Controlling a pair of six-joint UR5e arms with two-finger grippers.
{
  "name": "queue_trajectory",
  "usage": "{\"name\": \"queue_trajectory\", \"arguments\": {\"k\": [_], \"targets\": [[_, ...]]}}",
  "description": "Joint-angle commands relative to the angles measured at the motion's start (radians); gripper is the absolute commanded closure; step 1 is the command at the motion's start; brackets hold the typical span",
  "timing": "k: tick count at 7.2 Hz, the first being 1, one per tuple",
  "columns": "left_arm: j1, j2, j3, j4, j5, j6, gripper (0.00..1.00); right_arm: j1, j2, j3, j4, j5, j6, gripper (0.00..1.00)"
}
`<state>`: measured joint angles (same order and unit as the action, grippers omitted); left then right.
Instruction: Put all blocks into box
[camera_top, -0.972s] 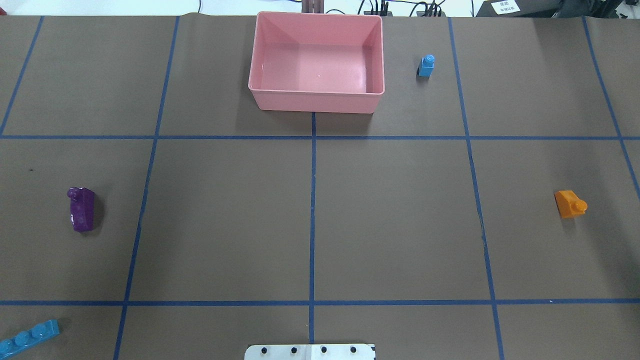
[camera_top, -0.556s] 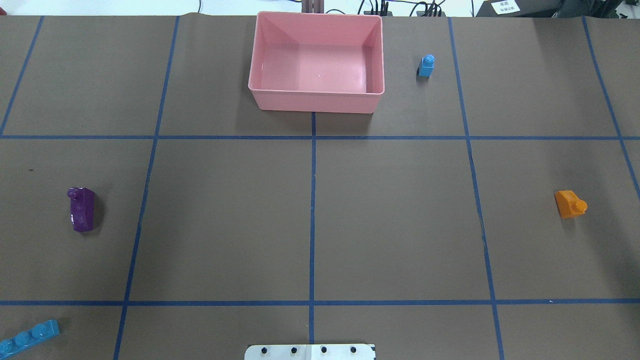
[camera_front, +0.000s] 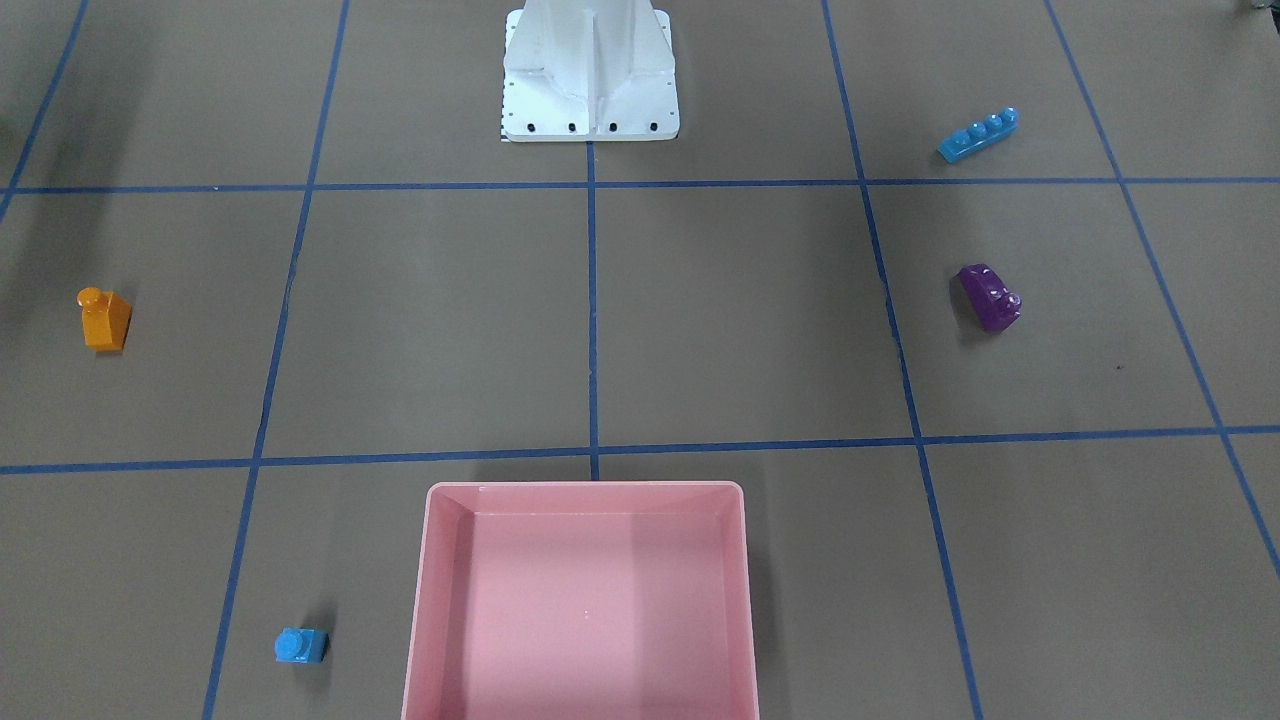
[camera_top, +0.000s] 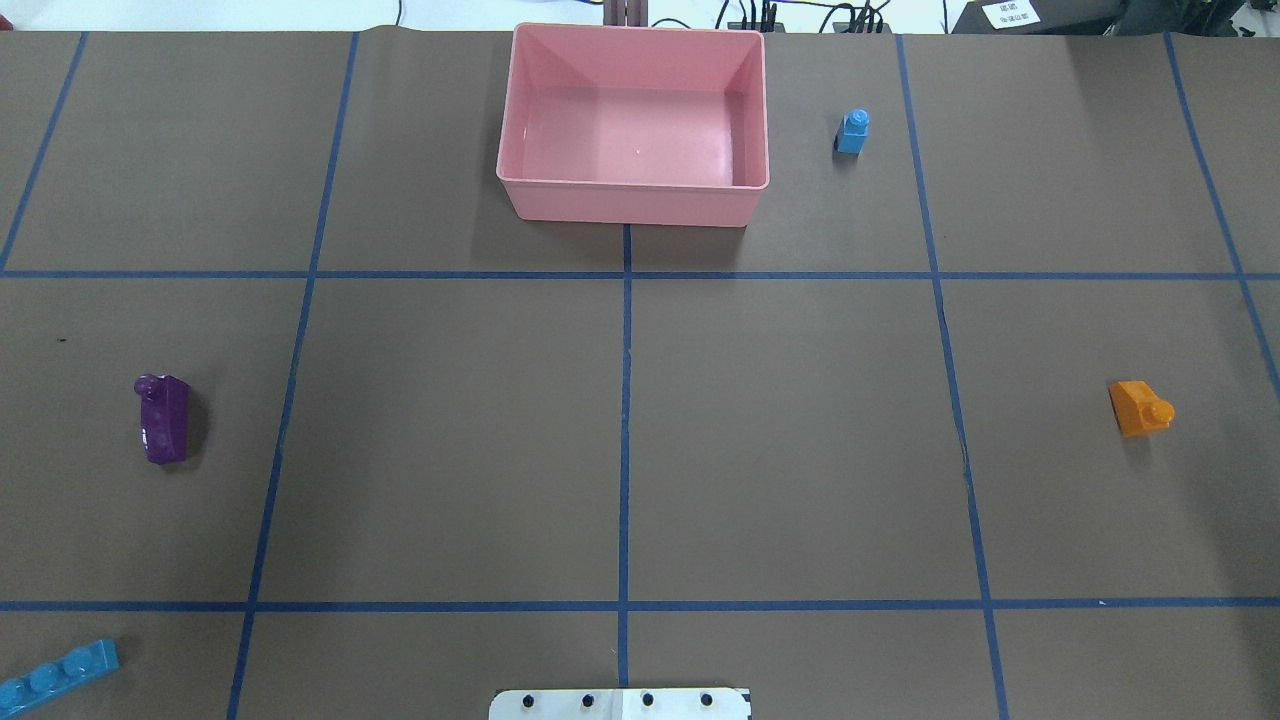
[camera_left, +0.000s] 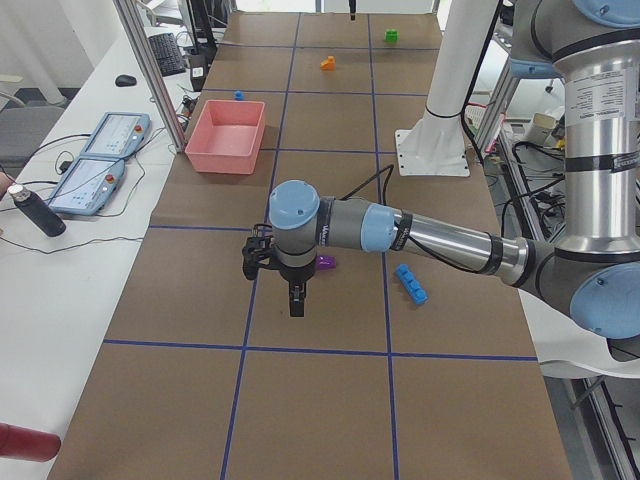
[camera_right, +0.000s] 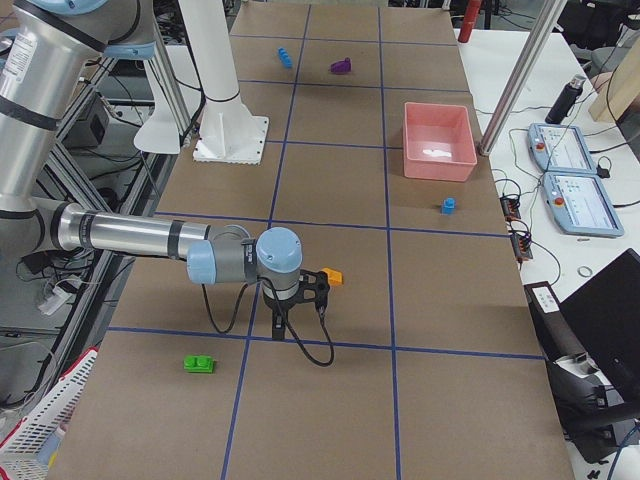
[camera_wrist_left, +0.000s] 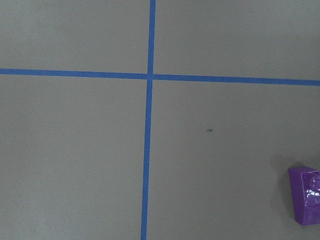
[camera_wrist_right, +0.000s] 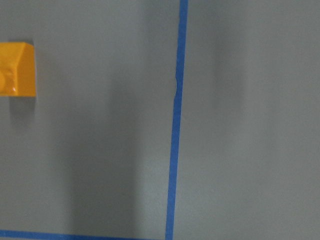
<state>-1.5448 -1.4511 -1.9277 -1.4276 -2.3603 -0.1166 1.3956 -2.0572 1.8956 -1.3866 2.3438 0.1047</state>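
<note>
Progress: I count none of five in | pink box (camera_top: 630, 205) empty, far table edge | on table: orange brick (camera_top: 1140, 408), small blue brick (camera_top: 853, 132), long blue brick (camera_top: 60, 673), purple brick (camera_top: 165, 418), green brick (camera_right: 200, 364) | left gripper (camera_left: 297, 303) near purple brick, right gripper (camera_right: 279, 328) near orange brick; I cannot tell how either's jaws stand

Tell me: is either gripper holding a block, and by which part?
Nothing held. Left gripper and right gripper hang bare; all five blocks lie on the table.
</note>
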Motion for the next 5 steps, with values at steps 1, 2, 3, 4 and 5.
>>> {"name": "queue_trajectory", "arguments": {"k": [1,2,3,4,5], "targets": [[0.0,0.0,0.001,-0.008,0.001,0.0,0.0,-0.071,-0.069,-0.05,0.02,-0.005,-0.014,0.04],[0.0,0.002,0.001,-0.008,0.0,-0.002,0.0,-0.092,-0.067,-0.105,0.021,-0.003,-0.023,0.03],[0.0,0.002,-0.004,-0.01,-0.001,-0.002,0.0,-0.118,-0.067,-0.124,0.02,0.0,-0.014,0.02],[0.0,0.002,-0.016,-0.008,0.001,-0.003,0.0,-0.136,-0.067,-0.159,0.02,0.003,-0.023,0.03],[0.0,0.002,-0.017,-0.008,0.001,-0.002,0.0,-0.15,-0.067,-0.177,0.02,0.008,-0.019,0.04]]}}
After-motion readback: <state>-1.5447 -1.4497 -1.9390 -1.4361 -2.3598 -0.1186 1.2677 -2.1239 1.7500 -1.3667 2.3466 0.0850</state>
